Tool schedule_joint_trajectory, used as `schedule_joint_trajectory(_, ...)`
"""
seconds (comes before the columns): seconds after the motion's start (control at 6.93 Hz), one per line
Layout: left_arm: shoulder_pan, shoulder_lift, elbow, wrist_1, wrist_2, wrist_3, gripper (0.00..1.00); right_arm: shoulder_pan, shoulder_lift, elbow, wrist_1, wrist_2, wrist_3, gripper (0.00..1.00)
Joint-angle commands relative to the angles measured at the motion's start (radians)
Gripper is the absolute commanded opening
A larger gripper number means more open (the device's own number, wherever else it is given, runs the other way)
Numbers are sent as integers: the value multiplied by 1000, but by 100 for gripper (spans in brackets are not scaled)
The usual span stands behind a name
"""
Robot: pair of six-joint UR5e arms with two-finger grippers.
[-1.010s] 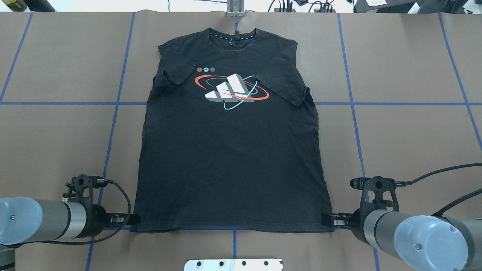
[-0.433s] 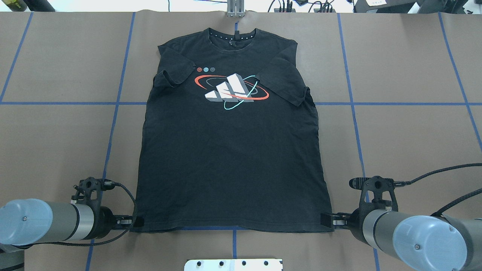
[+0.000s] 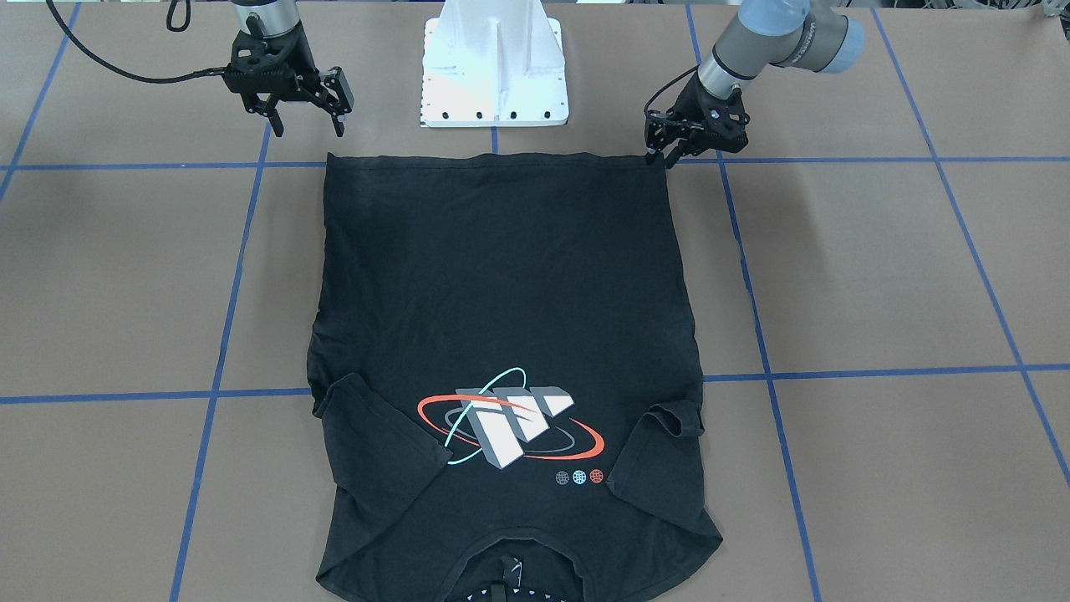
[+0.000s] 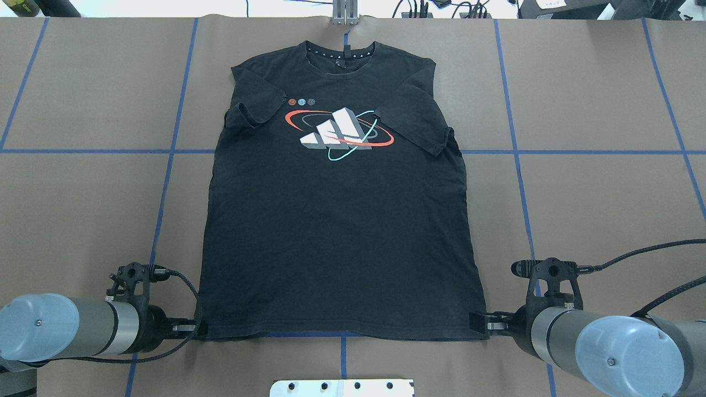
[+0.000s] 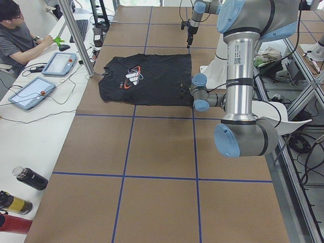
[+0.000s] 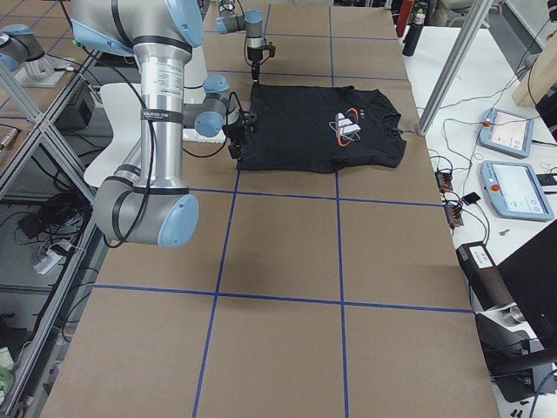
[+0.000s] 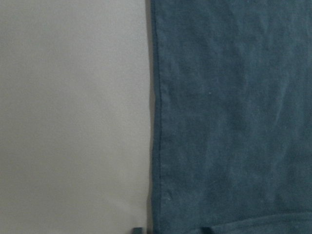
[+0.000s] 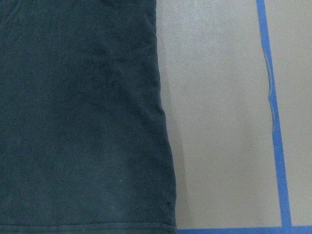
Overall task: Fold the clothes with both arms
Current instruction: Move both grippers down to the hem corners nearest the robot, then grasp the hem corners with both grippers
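Observation:
The black T-shirt (image 4: 342, 231) lies flat on the brown table with its graphic (image 4: 339, 132) up, collar at the far edge and both sleeves folded inward. My left gripper (image 4: 198, 328) is down at the hem's left corner (image 3: 659, 157). In the left wrist view its fingertips (image 7: 138, 230) stand a little apart, one on each side of the shirt's side edge (image 7: 153, 122). My right gripper (image 3: 307, 127) is open with its fingers spread wide, just off the hem's right corner (image 4: 477, 321). The right wrist view shows only that corner of the cloth (image 8: 78, 112) and bare table.
The white pedestal base (image 3: 495, 67) stands just in front of the hem, between the two arms. Blue tape lines (image 4: 165, 151) grid the table. A metal post (image 4: 345, 14) rises beyond the collar. A person (image 5: 15, 35) sits at a side bench with tablets (image 5: 59, 63).
My left gripper has shifted right and toward the robot's side, in against the hem's left corner. The right arm and the shirt have barely moved.

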Motion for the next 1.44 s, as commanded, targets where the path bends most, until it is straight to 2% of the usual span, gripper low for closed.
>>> schedule_joint_trajectory(0.0, 2, -1, -3, 0, -3, -10, 24, 0, 0, 1, 0, 0, 2, 100)
schedule_joint_trajectory(0.14, 2, 1, -3, 0, -4, -11, 19, 0, 0, -1, 0, 0, 0, 100)
schedule_joint_trajectory(0.29, 2, 1, -3, 0, -3, -11, 7, 0, -1, -1, 0, 0, 0, 100)
schedule_joint_trajectory(0.43, 2, 1, -4, 0, -1, -13, 0, 0, -3, -4, 0, 0, 2, 100)
schedule_joint_trajectory(0.72, 2, 2, -12, 0, -3, -27, 0, -3, 0, -43, 26, -2, 2, 100)
schedule_joint_trajectory(0.87, 2, 1, -16, 0, -7, -27, 0, -3, -3, -95, 110, -18, 2, 100)
schedule_joint_trajectory(1.15, 2, 1, -19, 0, -9, -34, 0, -12, -3, -120, 140, -35, 3, 100)
schedule_joint_trajectory(1.3, 2, -1, -24, 0, -9, -34, 0, -40, -5, -129, 140, -78, 3, 93)
